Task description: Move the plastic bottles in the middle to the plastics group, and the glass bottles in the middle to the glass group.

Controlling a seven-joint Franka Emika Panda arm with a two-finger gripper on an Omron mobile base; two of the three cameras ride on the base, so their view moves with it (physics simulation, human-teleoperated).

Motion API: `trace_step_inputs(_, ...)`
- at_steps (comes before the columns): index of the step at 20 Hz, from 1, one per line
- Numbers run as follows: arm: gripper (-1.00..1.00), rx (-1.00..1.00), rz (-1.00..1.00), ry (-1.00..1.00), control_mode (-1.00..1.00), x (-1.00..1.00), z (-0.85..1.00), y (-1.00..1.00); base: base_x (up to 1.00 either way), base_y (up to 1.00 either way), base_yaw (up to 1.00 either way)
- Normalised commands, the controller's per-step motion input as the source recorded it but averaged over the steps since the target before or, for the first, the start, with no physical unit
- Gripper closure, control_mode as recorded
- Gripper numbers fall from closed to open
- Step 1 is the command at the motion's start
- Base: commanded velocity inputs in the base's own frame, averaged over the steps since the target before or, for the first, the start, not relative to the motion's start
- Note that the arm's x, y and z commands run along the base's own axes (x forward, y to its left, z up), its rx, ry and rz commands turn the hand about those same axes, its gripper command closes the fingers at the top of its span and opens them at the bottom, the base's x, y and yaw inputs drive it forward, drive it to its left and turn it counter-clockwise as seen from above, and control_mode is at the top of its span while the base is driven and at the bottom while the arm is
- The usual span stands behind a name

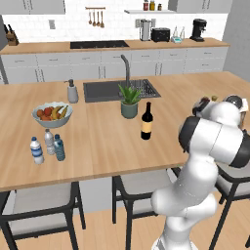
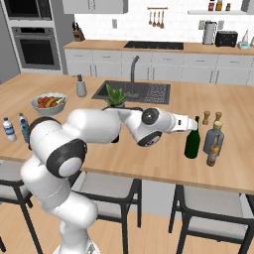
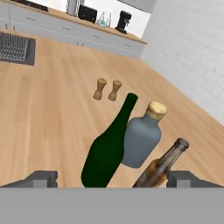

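Note:
The dark green wine bottle (image 3: 107,151) stands upright on the island beside the squat blue-grey stoppered bottle (image 3: 142,135) and the slim brown bottle (image 3: 162,168). My gripper (image 3: 113,179) is open just behind the green bottle, fingers wide on either side and not touching it. In the right base view my gripper (image 2: 193,124) hovers by the green bottle's (image 2: 192,140) neck. The near-black wine bottle (image 1: 147,121) with a tan label stands alone mid-island. At far left the small blue-tinted bottle (image 1: 59,147) stands with the blue-capped bottle (image 1: 36,150) and the greyish bottle (image 1: 49,141).
Two wooden shakers (image 3: 107,89) stand just beyond the glass bottles. A potted plant (image 1: 129,101) and the sink (image 1: 105,91) lie behind the labelled bottle. A fruit bowl (image 1: 52,114) and a soap dispenser (image 1: 72,91) are on the left. Stools stand under the island's near edge.

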Motion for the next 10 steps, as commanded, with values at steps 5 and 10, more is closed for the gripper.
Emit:
trace_step_inputs(5, -1.0, 0.08, 0.0, 0.13, -1.0, -0.19, 0.29, 0.67, 0.0, 0.0, 0.0)
trace_step_inputs(10, -1.0, 0.22, 0.0, 0.22, -1.0, -0.13, 0.58, 0.62, 0.0, 0.0, 0.0)
